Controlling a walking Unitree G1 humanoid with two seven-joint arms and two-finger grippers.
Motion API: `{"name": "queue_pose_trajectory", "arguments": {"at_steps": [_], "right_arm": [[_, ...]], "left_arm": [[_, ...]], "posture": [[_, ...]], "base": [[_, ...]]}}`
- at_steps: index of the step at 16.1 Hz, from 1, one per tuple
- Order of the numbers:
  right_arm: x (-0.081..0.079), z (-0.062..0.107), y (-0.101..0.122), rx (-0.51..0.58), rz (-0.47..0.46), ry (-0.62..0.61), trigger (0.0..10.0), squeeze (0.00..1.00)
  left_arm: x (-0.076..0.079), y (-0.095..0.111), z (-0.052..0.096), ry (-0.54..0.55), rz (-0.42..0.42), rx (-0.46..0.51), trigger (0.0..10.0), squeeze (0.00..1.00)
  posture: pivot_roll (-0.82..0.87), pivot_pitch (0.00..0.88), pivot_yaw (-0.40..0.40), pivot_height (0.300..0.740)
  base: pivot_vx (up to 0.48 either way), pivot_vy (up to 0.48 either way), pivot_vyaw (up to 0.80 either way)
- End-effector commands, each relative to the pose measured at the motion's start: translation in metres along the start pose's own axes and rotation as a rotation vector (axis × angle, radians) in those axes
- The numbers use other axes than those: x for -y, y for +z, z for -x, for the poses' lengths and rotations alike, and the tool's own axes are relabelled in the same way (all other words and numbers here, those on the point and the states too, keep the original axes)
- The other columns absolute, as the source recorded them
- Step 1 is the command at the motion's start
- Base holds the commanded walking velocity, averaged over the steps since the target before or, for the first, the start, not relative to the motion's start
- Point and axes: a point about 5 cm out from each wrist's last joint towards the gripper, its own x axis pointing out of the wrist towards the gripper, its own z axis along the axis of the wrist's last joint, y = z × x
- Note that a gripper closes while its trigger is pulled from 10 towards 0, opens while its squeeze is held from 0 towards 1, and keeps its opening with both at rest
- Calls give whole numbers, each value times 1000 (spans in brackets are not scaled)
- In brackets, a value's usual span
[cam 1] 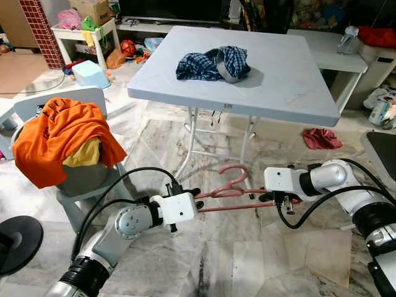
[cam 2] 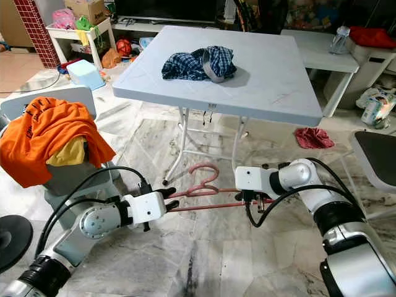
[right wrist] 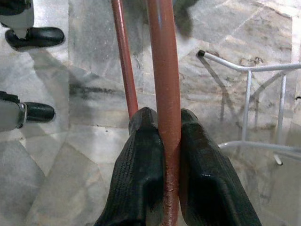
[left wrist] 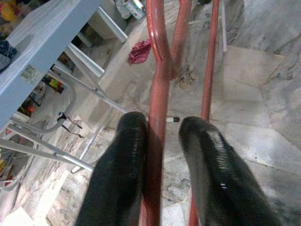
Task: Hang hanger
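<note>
Both arms are closest to the head camera, stretched out low over the marble floor (cam 1: 247,260) with a pink hanger (cam 1: 226,185) slung between them. Reads like a two-handed carry so the thing stays level and doesn't swing.

Going big to small from the grippers: well ahead of and above them is the folding table (cam 1: 297,80), with a bunched plaid shirt (cam 1: 213,64) on top, probably what the hanger is meant for, or it's just parked there. Off beyond the left arm sits a chair piled with orange clothes (cam 1: 62,136). Past the right arm, a red rag (cam 1: 322,138) lies on the floor near the table's legs.

Left gripper (cam 1: 197,193) has its two fingers either side of one hanger arm; in the wrist view one finger touches the bar and the other shows a slight gap, so I'd call it a loose clamp. Right gripper (right wrist: 162,141) is pinched tight on the other arm of the hanger, pads pressed flush against the bar.

Hook (cam 1: 234,173) points away toward the table. My guess is nothing's hung yet.
</note>
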Motion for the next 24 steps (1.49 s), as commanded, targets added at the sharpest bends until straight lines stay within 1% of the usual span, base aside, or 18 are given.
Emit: {"name": "queue_pose_trajectory", "arguments": {"at_steps": [1,3,5,8,11,12,14,15,16,17,20,21,22,23,24], "right_arm": [[11,7,3,-10,15,-56,0,0],[16,8,0,-65,38,-104,0,0],[19,9,-4,-106,40,-146,0,0],[19,8,-8,-137,44,-186,0,0],[19,7,-11,-164,43,-206,0,0],[21,6,-15,-186,25,-250,0,0],[22,5,-16,-187,-4,-290,0,0],[22,5,-16,-184,-16,-304,0,0],[23,4,-16,-173,-45,-336,0,0],[23,3,-17,-173,-60,-350,0,0],[20,0,-20,-179,-86,-367,0,0],[18,-2,-23,-180,-122,-392,0,0],[18,-3,-24,-182,-131,-398,0,0],[16,-4,-26,-178,-178,-422,0,0],[16,-5,-27,-173,-197,-431,0,0]], "left_arm": [[1,4,0,-24,-20,16,10000,1000],[0,7,1,-24,-21,27,10000,1000],[-2,10,1,-6,-11,42,10000,1000],[0,15,3,-3,30,73,10000,1000],[0,18,4,8,40,84,10000,1000],[-3,21,5,80,73,105,10000,1000],[-6,21,8,185,122,117,10000,1000],[-7,20,10,224,138,117,10000,1000],[-5,18,13,287,193,112,10000,1000],[-4,16,16,325,212,108,10000,1000],[0,15,22,412,233,105,10000,1000],[4,15,26,459,252,107,10000,1000],[4,16,27,469,250,107,10000,1000],[4,14,29,514,268,98,10000,1000],[3,13,30,537,270,93,10000,1000]], "posture": [[-46,0,-56,740],[-45,0,-57,740],[-43,0,-61,740],[-45,0,-60,740],[-46,0,-61,740],[-47,0,-63,740],[-47,0,-65,740],[-47,0,-65,740],[-48,0,-67,740],[-47,0,-67,740],[-47,0,-72,740],[-45,0,-73,740],[-45,0,-73,740],[-44,0,-74,740],[-44,0,-74,740]], "base": [[0,0,0],[0,0,0],[0,0,0],[0,0,0],[0,0,0],[0,0,0],[0,0,0],[0,0,0],[0,0,0],[0,0,0],[0,0,0],[0,0,0],[0,0,0],[0,0,0],[0,0,0]]}}
